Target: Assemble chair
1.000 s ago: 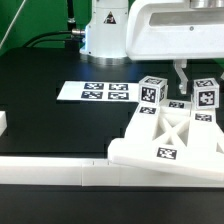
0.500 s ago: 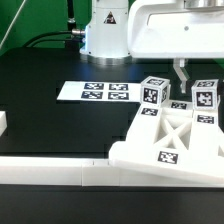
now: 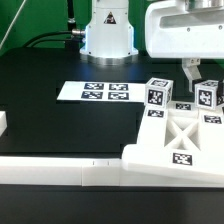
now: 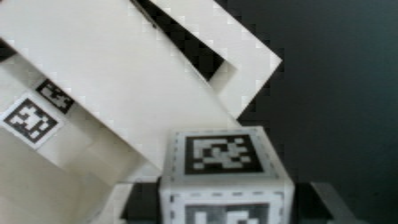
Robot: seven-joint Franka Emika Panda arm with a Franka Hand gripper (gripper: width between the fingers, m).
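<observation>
While the arm [image 3: 185,30] hangs over the far right of the table [image 3: 60,125], the chair takes up the near right corner. Its X-braced frame [image 3: 185,135] lies flat, pushed against the rail [image 3: 55,170] along the near edge, probably to keep it from sliding. Two leg blocks stand at the frame's far side: one [image 3: 157,95] to the left, free, and another [image 3: 208,96] to the right, under the gripper [image 3: 190,72]. From the wrist camera the fingers [image 4: 150,203] flank that block [image 4: 222,160] (pinching it, I'd judge, to steer it into its socket). Left of the frame lies the marker board [image 3: 95,92], reaching up to the left block.
</observation>
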